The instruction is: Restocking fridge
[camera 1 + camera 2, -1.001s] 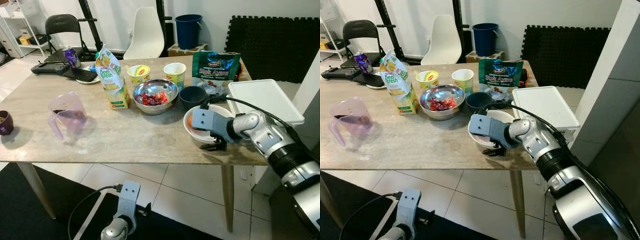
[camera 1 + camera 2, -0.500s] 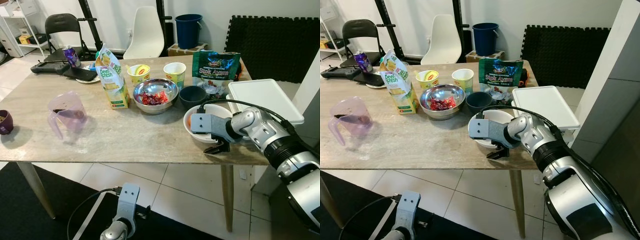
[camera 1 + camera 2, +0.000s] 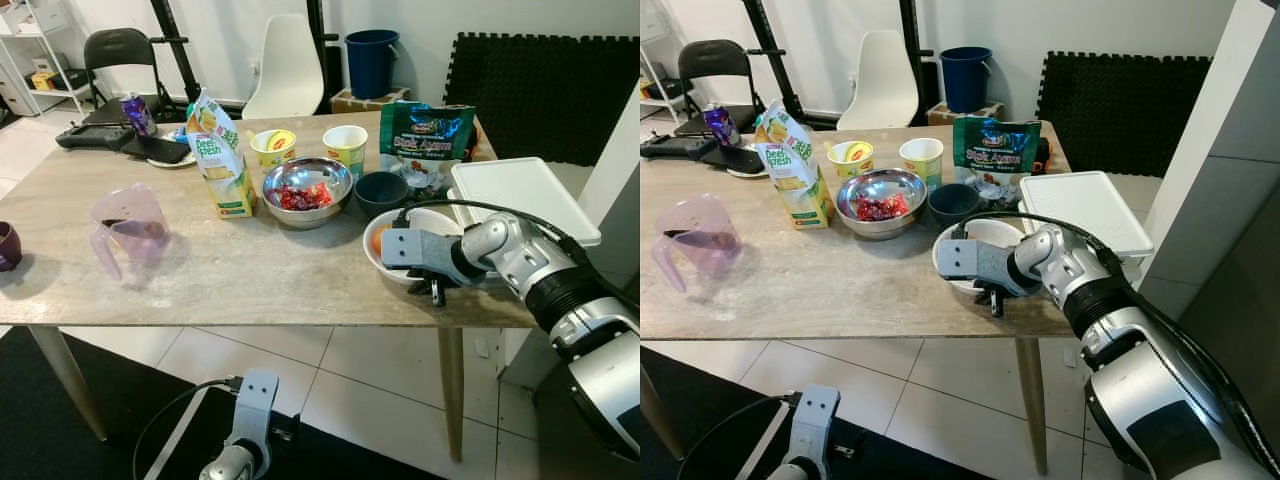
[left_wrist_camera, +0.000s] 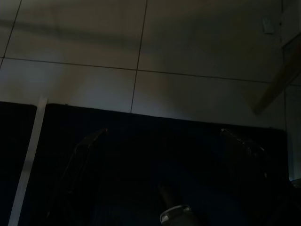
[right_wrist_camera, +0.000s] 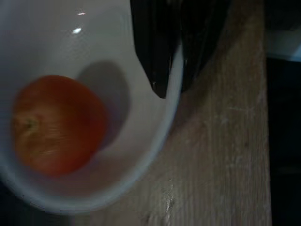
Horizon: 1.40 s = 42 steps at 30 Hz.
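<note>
1. A white bowl [image 3: 420, 222] sits near the table's front right edge, at about 4 o'clock from the steel bowl [image 3: 307, 192] of red sweets. Being round, it has no long axis; its mouth faces straight up.
2. An orange-red tomato [image 5: 55, 124] lies inside the white bowl, on its floor toward the robot's left.
3. The right gripper [image 5: 171, 77] is clamped on the white bowl's rim at the near side: one black finger [image 5: 149, 47] lies inside the wall, the other outside, the jaws narrow with the rim pinched between them.
4. At 12 o'clock from the white bowl stands a small dark bowl [image 3: 381, 189], just beside it; beyond that a green snack bag [image 3: 428, 140] stands upright.
5. At 2 o'clock lies a white lidded tray [image 3: 520, 195], its long axis running away from the robot.
6. Farther left stand two paper cups [image 3: 345, 146], a tilted juice carton [image 3: 222, 155] and a purple measuring jug [image 3: 130, 226].
7. The left gripper [image 3: 248, 425] hangs idle below the wooden table [image 3: 240, 280], over dark matting; its fingers are spread wide apart.
</note>
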### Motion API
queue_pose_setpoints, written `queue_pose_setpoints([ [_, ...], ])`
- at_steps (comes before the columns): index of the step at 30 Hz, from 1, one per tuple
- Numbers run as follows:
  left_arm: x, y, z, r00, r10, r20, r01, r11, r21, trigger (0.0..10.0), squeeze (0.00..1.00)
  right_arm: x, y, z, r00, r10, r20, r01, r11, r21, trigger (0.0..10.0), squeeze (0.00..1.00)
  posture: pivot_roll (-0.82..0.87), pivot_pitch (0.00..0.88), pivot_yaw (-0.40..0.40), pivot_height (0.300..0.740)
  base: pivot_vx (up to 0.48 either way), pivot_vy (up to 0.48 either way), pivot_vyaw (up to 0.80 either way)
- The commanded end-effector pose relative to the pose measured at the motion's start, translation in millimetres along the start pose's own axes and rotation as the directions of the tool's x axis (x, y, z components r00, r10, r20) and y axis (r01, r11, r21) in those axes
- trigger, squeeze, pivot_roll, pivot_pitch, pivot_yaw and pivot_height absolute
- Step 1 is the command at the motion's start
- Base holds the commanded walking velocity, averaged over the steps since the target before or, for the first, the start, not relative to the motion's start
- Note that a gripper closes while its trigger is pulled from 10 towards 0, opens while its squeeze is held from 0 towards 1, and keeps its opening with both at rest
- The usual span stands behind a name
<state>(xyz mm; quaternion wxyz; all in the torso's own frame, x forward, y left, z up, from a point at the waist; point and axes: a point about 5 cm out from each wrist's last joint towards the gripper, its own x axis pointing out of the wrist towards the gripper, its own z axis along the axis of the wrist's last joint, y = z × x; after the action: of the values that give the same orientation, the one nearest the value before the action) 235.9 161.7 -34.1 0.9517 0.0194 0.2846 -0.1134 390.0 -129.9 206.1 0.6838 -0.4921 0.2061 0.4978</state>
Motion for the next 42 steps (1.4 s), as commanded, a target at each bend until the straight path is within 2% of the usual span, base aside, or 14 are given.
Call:
queue_pose_setpoints([
  [1, -2.1, -0.7, -6.5, 1.0, 0.001, -0.023, -0.001, 1.0, 0.005, 10.0, 0.0, 5.3, 6.7, -5.8, 0.999, 0.041, -0.009, -0.04, 0.999, 0.023, 0.0, 0.0, -0.09, 0.105, 0.045, 0.74, 0.0, 0.0, 0.0],
  [10, -1.7, -0.2, -5.6, 1.0, 0.001, -0.022, -0.001, 1.0, 0.009, 10.0, 0.0, 4.9, 10.5, -2.8, 0.998, 0.061, 0.024, -0.061, 0.998, -0.009, 0.0, 0.0, -0.09, 0.104, 0.048, 0.74, 0.0, 0.0, 0.0],
  [14, -1.5, 0.0, -5.5, 1.0, 0.005, -0.022, -0.005, 1.0, 0.007, 10.0, 0.0, -2.1, 14.1, 12.2, 0.988, 0.036, 0.149, -0.025, 0.997, -0.071, 0.0, 0.0, -0.09, 0.097, 0.043, 0.74, 0.0, 0.0, 0.0],
  [16, -1.5, 0.0, -5.5, 1.0, 0.005, -0.022, -0.005, 1.0, 0.007, 10.0, 0.0, -2.1, 14.1, 12.2, 0.988, 0.036, 0.149, -0.025, 0.997, -0.071, 0.0, 0.0, -0.09, 0.097, 0.043, 0.74, 0.0, 0.0, 0.0],
  [20, -2.0, 0.8, -6.5, 1.0, 0.012, -0.022, -0.012, 1.0, 0.004, 10.0, 0.0, -16.6, 30.4, 21.3, 0.965, 0.001, 0.264, 0.039, 0.988, -0.146, 0.0, 0.0, -0.08, 0.096, 0.044, 0.74, 0.0, 0.0, 0.0],
  [23, -2.2, 1.5, -6.7, 1.0, 0.014, -0.023, -0.014, 1.0, 0.004, 10.0, 0.0, -21.2, 34.8, 22.9, 0.959, 0.004, 0.282, 0.045, 0.985, -0.165, 0.0, 0.0, -0.08, 0.096, 0.046, 0.74, 0.0, 0.0, 0.0],
  [26, -3.0, 4.0, -7.7, 0.999, 0.017, -0.028, -0.017, 1.0, 0.007, 10.0, 0.0, -37.8, 53.1, 24.6, 0.955, 0.01, 0.296, 0.068, 0.965, -0.252, 0.0, 0.0, -0.09, 0.099, 0.06, 0.74, 0.0, 0.0, 0.0],
  [27, -3.0, 4.0, -7.7, 0.999, 0.017, -0.028, -0.017, 1.0, 0.007, 10.0, 0.0, -37.8, 53.1, 24.6, 0.955, 0.01, 0.296, 0.068, 0.965, -0.252, 0.0, 0.0, -0.09, 0.099, 0.06, 0.74, 0.0, 0.0, 0.0],
  [29, -3.3, 6.3, -7.9, 0.999, 0.016, -0.032, -0.015, 1.0, 0.014, 10.0, 0.0, -51.8, 72.8, 26.6, 0.954, 0.013, 0.301, 0.084, 0.948, -0.308, 0.0, 0.0, -0.09, 0.101, 0.073, 0.74, 0.0, 0.0, 0.0],
  [31, -3.3, 6.3, -7.9, 0.999, 0.016, -0.032, -0.015, 1.0, 0.014, 10.0, 0.0, -51.8, 72.8, 26.6, 0.954, 0.013, 0.301, 0.084, 0.948, -0.308, 0.0, 0.0, -0.09, 0.101, 0.073, 0.74, 0.0, 0.0, 0.0],
  [34, -3.2, 7.7, -7.6, 0.999, 0.014, -0.035, -0.013, 1.0, 0.019, 10.0, 0.0, -57.5, 85.3, 23.8, 0.96, 0.025, 0.28, 0.074, 0.938, -0.338, 0.0, 0.0, -0.1, 0.103, 0.08, 0.74, 0.0, 0.0, 0.0],
  [37, -2.4, 8.9, -7.6, 0.999, 0.004, -0.045, -0.002, 0.999, 0.033, 10.0, 0.0, -60.0, 108.5, 14.8, 0.975, 0.076, 0.208, 0.011, 0.921, -0.389, 0.0, 0.0, -0.11, 0.105, 0.105, 0.74, 0.0, 0.0, 0.0],
  [38, -2.4, 8.9, -7.6, 0.999, 0.004, -0.045, -0.002, 0.999, 0.033, 10.0, 0.0, -60.0, 108.5, 14.8, 0.975, 0.076, 0.208, 0.011, 0.921, -0.389, 0.0, 0.0, -0.11, 0.105, 0.105, 0.74, 0.0, 0.0, 0.0],
  [42, -0.9, 8.9, -7.4, 0.998, -0.005, -0.055, 0.008, 0.999, 0.047, 10.0, 0.0, -57.9, 137.8, 1.2, 0.979, 0.164, 0.122, -0.104, 0.913, -0.395, 0.0, 0.0, -0.1, 0.104, 0.112, 0.74, 0.0, 0.0, 0.0],
])
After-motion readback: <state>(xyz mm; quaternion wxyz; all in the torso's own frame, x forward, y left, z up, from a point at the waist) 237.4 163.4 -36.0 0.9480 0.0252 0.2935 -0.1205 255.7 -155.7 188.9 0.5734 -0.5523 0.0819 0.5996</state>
